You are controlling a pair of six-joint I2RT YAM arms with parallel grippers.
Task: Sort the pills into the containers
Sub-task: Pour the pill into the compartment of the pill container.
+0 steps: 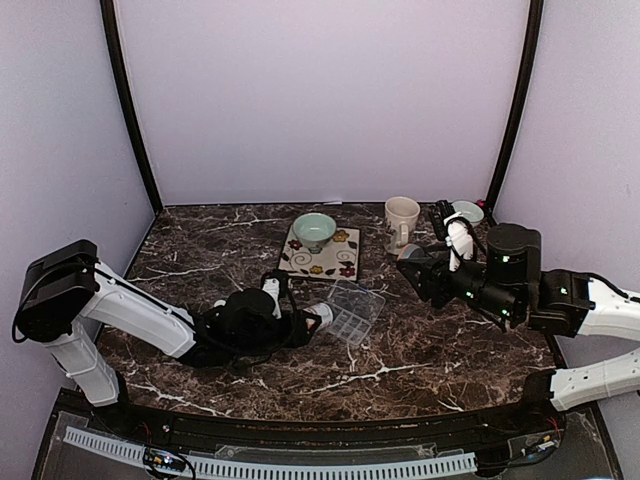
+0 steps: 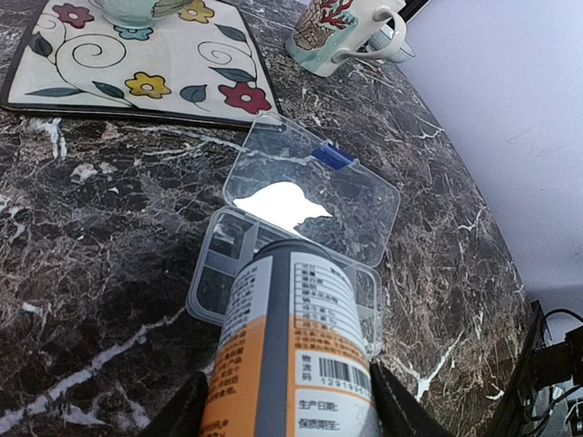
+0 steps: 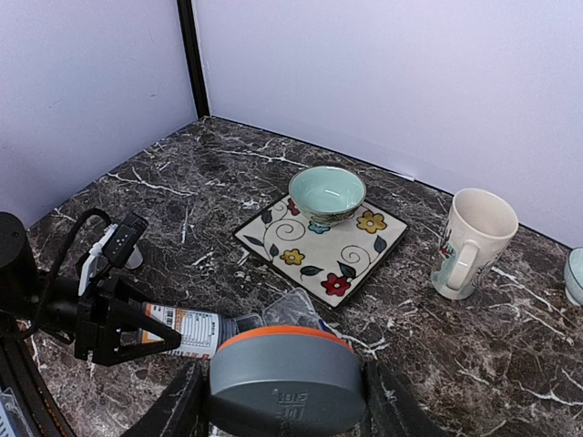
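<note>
1. Left claw (image 2: 290, 405): low over the near left of the surface (image 1: 420, 350), fingers clamped on the sides of the orange bottle (image 2: 291, 346).
2. Orange bottle: lies tipped forward, label up, its far end over the near edge of the pill box (image 2: 204, 278). Whether the two touch cannot be told.
3. Pill box: clear plastic, at mid-surface, just beyond the bottle. Its compartments (image 2: 228, 241) sit in two rows. The hinged lid (image 2: 310, 191) is thrown open on the far side, with a blue tab (image 2: 330, 156) at its edge.
4. Pills: too small to make out in any view.
5. Right claw (image 3: 282, 401): held above the right of the surface, well apart from the box, fingers closed on a grey cap (image 3: 287, 369) with an orange rim.
6. Floral tile (image 3: 273, 232): square, beyond the box, carrying a pale green bowl (image 3: 326, 193).
7. Cream mug (image 3: 474, 241): upright, right of the tile, handle facing the near side.
8. Small pale dish (image 1: 467, 211): far right, just beside the mug.
</note>
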